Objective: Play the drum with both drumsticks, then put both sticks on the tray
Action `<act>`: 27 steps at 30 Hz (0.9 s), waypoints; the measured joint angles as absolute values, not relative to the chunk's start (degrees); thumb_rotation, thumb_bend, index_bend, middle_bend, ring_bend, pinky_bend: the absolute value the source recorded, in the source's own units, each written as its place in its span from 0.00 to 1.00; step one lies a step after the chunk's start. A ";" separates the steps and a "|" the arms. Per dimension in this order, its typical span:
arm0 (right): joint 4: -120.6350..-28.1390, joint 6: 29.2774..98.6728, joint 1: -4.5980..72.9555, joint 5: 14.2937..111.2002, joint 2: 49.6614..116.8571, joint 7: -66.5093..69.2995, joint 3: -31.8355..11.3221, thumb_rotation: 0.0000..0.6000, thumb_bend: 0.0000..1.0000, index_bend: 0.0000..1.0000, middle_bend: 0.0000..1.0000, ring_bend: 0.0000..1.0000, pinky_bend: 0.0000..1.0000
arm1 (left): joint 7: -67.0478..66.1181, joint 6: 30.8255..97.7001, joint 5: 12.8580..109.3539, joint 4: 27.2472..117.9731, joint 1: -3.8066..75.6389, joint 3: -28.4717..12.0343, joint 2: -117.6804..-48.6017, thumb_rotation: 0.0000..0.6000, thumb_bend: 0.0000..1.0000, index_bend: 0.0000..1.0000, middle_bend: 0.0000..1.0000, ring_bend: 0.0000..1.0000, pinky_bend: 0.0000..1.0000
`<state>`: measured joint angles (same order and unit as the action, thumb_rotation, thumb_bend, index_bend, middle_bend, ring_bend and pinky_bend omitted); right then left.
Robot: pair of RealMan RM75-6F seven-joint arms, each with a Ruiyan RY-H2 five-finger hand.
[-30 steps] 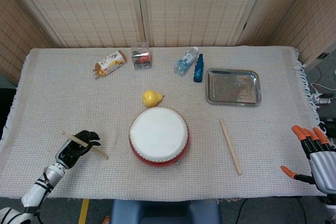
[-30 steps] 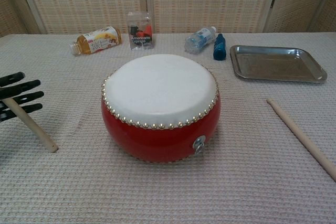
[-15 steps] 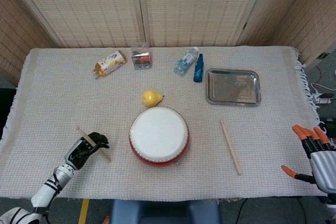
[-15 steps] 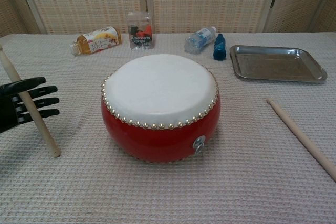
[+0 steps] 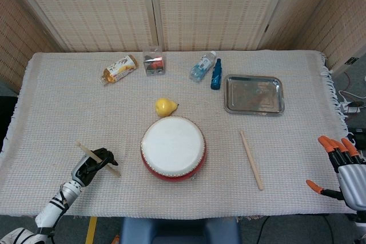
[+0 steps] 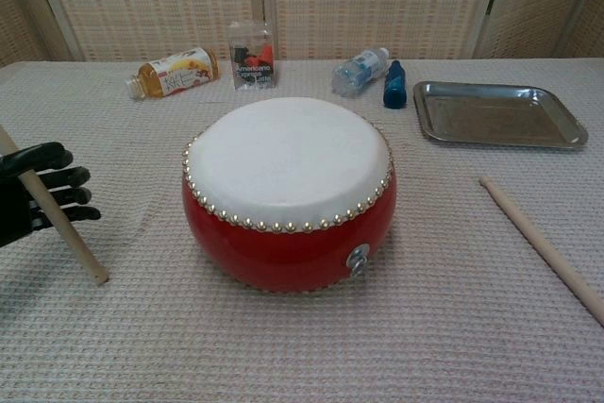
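1 of the 2 drumsticks is in hand; the other has not been touched, so the task looks to be at its very start. The left hand (image 5: 91, 163) sits near the front-left corner of the table (image 5: 57, 107), its dark fingers curled around the first drumstick (image 6: 58, 219), which slants across the palm with its lower tip resting on or just above the cloth, to the left of the drum (image 5: 173, 147). The second drumstick (image 5: 251, 159) lies flat on the cloth to the right of the drum, apart from it and pointing roughly toward the front edge. The right hand (image 5: 343, 167) hangs off the front-right corner of the table, fingers spread and holding nothing, well apart from that stick. The drum stands at the middle of the table near the front edge, its white skin bare, and no stick is raised over it. The tray (image 5: 254, 94) sits toward the back-right, holding nothing that shows. By my reading, what is left is nearly everything: picking up the second stick, striking the drum with both, then laying both on the tray.
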<state>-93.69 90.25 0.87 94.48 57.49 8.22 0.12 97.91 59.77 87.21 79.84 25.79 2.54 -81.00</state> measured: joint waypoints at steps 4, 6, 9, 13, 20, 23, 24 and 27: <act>-93.68 90.33 0.86 94.52 57.48 8.31 0.10 0.84 0.14 0.00 0.07 0.00 0.02 | 95.28 59.73 86.81 80.05 25.57 2.40 -81.29 0.60 0.24 0.69 0.63 0.57 0.49; -93.67 90.36 0.86 94.56 57.49 8.35 0.10 0.84 0.14 0.00 0.07 0.00 0.02 | 93.86 59.65 86.58 80.13 25.47 2.32 -81.47 0.60 0.24 0.69 0.64 0.58 0.50; -93.60 90.40 0.90 94.62 57.53 8.46 0.08 0.84 0.14 0.00 0.07 0.00 0.02 | 91.83 59.49 86.13 80.29 25.33 2.15 -81.76 0.60 0.24 0.70 0.66 0.60 0.52; -93.59 90.47 0.95 94.69 57.50 8.51 0.02 0.84 0.14 0.00 0.07 0.00 0.02 | 88.76 59.36 85.52 80.63 25.16 1.83 -82.09 0.60 0.24 0.71 0.68 0.62 0.56; -93.59 90.47 0.94 94.66 57.50 8.68 0.05 0.84 0.14 0.00 0.07 0.00 0.02 | 82.25 59.01 84.32 81.49 24.70 1.34 -83.15 0.61 0.24 0.72 0.68 0.62 0.57; -93.52 90.54 0.87 94.62 57.55 8.76 0.08 0.84 0.14 0.00 0.07 0.00 0.02 | 80.45 58.82 84.05 81.57 24.45 1.28 -83.81 0.60 0.24 0.73 0.69 0.63 0.57; -93.52 90.58 0.85 94.63 57.56 8.78 0.08 0.84 0.14 0.00 0.07 0.00 0.02 | 80.01 58.77 84.01 81.56 24.38 1.28 -83.99 0.60 0.24 0.74 0.69 0.63 0.57; -93.56 90.62 0.85 94.67 57.50 8.81 0.07 0.84 0.14 0.00 0.07 0.00 0.02 | 78.43 58.71 83.90 81.37 24.15 1.30 -84.48 0.60 0.24 0.74 0.70 0.63 0.57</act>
